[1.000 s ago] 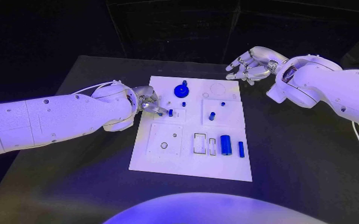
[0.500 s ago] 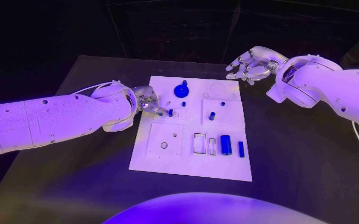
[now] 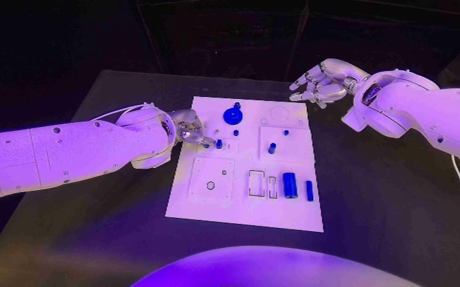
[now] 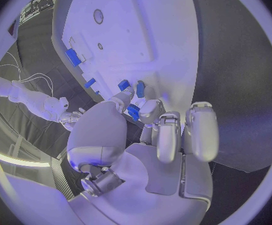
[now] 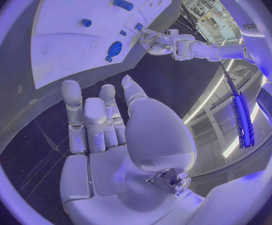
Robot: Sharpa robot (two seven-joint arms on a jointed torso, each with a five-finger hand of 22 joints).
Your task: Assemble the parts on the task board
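The white task board (image 3: 206,204) lies in the middle of the table. On it are a round blue knob (image 3: 232,115), small blue pegs (image 3: 271,147), a blue cylinder (image 3: 288,185) and a thin blue bar (image 3: 310,191). My left hand (image 3: 192,131) is at the board's left edge, beside a standing blue peg (image 3: 219,144). In the left wrist view, that hand (image 4: 155,135) is empty, just over the board. My right hand (image 3: 324,82) hovers beyond the board's far right corner, fingers spread and empty (image 5: 111,130).
The black table (image 3: 383,194) surrounds the board on all sides. Empty slots (image 3: 256,184) and a small round hole (image 3: 210,185) mark the board's near half. The right wrist view shows the board (image 5: 67,45) with the knob (image 5: 115,48) and my left hand (image 5: 155,40) beyond it.
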